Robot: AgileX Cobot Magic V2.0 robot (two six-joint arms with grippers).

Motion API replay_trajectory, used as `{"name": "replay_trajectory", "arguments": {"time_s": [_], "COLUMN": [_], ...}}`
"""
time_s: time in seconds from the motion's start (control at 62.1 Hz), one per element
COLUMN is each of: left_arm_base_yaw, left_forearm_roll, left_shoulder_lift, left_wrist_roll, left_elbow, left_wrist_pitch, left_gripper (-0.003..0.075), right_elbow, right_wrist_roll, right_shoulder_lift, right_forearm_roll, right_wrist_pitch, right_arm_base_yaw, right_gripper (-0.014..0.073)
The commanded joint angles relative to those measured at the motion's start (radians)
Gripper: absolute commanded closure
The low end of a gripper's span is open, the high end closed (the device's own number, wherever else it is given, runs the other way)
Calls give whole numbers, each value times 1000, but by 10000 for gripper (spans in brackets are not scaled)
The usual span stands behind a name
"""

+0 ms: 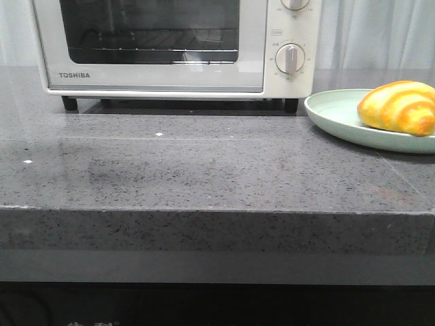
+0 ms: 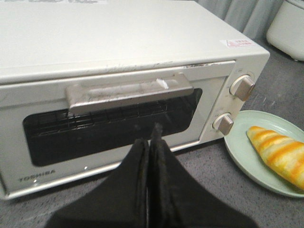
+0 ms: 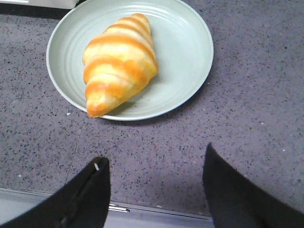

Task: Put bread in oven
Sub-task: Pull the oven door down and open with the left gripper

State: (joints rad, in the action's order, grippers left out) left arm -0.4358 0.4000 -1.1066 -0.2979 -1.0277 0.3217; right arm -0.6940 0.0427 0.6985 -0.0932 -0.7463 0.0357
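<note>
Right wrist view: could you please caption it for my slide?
Open right gripper hovers over the counter near the bread lying on its green plate.

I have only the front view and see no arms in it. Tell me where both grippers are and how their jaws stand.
Observer: The left gripper is shut on nothing, pointed at the oven door below its handle.
Operator: Report the right one.
Observer: The right gripper is open, hanging over the counter just short of the plate, touching nothing.
Operator: Give me the bread's full lie; my view cuts it off.
Observer: The bread lies whole on the plate, one pointed end toward the right gripper.
Operator: Confirm the door.
Observer: It is closed, handle at its top edge.
</note>
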Motion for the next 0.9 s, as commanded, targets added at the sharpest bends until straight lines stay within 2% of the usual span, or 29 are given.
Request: {"name": "replay_trajectory", "arguments": {"time_s": [0.0,0.387,0.645,0.886], "left_arm_base_yaw": [-29,-60,-60,-60], "left_forearm_roll": [20,12,-21,-31], "left_shoulder_lift": [-69,-358,-388,-401], "left_wrist_roll": [-1,-6,-8,-8], "left_elbow": [-96,-311,-322,-322], "left_wrist_pitch": [-102,-154,-264,-221], "left_gripper": [738,738,738,738], "right_elbow": [-31,-31,-31,-31], "right_wrist_roll": [6,6,6,6], "right_shoulder_lift": [3,3,3,3], "right_forearm_roll": [8,8,8,8], "right_wrist_pitch": [78,81,81,85], "right_arm_base_yaw": [-2,-2,-2,-2], "right_gripper": [140,140,140,140]}}
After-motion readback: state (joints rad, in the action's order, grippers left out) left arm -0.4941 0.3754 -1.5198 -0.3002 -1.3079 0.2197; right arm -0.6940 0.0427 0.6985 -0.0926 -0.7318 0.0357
